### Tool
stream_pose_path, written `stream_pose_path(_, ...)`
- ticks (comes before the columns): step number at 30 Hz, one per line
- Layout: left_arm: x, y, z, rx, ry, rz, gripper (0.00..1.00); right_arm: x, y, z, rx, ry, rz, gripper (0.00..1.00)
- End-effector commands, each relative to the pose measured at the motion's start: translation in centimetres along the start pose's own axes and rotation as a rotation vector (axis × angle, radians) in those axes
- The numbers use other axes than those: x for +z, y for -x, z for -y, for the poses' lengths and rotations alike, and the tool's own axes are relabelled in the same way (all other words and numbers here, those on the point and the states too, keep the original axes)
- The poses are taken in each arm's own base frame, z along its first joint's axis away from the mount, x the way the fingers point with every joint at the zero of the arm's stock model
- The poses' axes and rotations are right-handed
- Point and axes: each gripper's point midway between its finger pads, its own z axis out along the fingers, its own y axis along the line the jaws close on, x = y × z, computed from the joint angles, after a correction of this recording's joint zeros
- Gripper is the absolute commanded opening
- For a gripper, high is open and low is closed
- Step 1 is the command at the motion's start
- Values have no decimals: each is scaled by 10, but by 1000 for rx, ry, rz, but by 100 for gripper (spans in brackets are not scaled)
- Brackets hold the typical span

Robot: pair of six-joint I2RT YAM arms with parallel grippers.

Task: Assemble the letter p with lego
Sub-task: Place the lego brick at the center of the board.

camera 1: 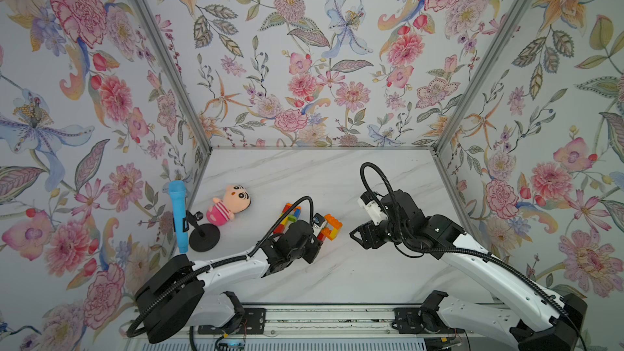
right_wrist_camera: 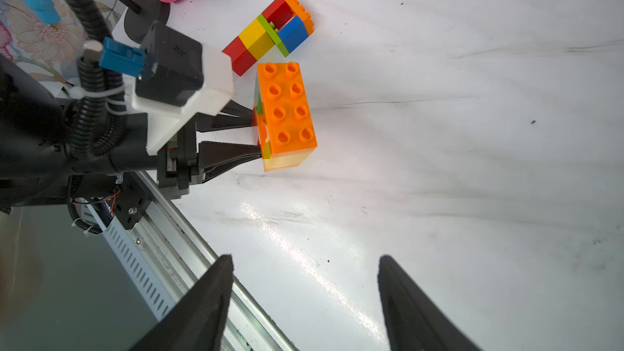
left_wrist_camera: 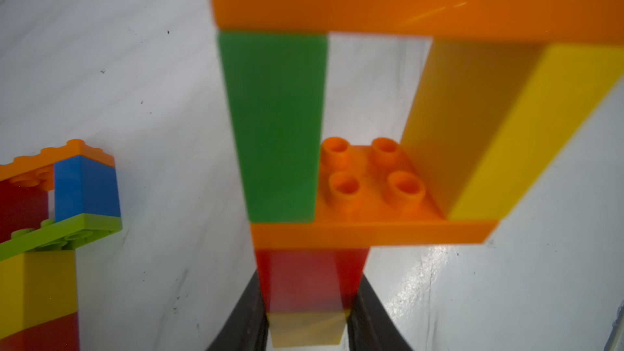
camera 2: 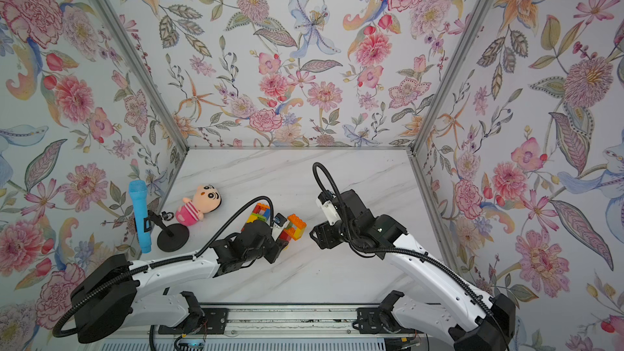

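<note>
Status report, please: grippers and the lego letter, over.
Left gripper shut on lego letter, at its red brick. Right gripper open, empty, apart. Second lego build close beside; no other obstacle.

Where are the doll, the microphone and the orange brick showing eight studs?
doll [camera 1: 229, 204]: in a top view, on its chin.
microphone [camera 1: 178, 212]: in a top view, on its blue handle.
orange brick [right_wrist_camera: 287, 109]: right wrist view, on its studded face.

No text, label, brand, number or sign can be read in any view. The lego [right_wrist_camera: 287, 109] shows only plain coloured faces. A tiny pale mark on the black camera housing [right_wrist_camera: 169, 62] is too small to read.
</note>
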Motion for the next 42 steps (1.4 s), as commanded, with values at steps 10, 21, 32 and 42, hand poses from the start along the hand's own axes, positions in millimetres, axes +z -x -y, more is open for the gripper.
stream_pose_path(10, 13, -29, -29, -123, 91, -462, 24, -43, -4, 56, -11, -257, 214, 83)
stream_pose_path(21, 16, -47, -38, -121, 113, -691, 26, -44, -14, 72, 19, -269, 310, 83)
stream_pose_path(32, 24, -36, -45, -119, 123, -715, 40, -49, -12, 73, 23, -250, 352, 84)
stream_pose_path(42, 17, 10, -52, -136, 118, -559, 58, -51, -10, 78, 46, -267, 371, 85)
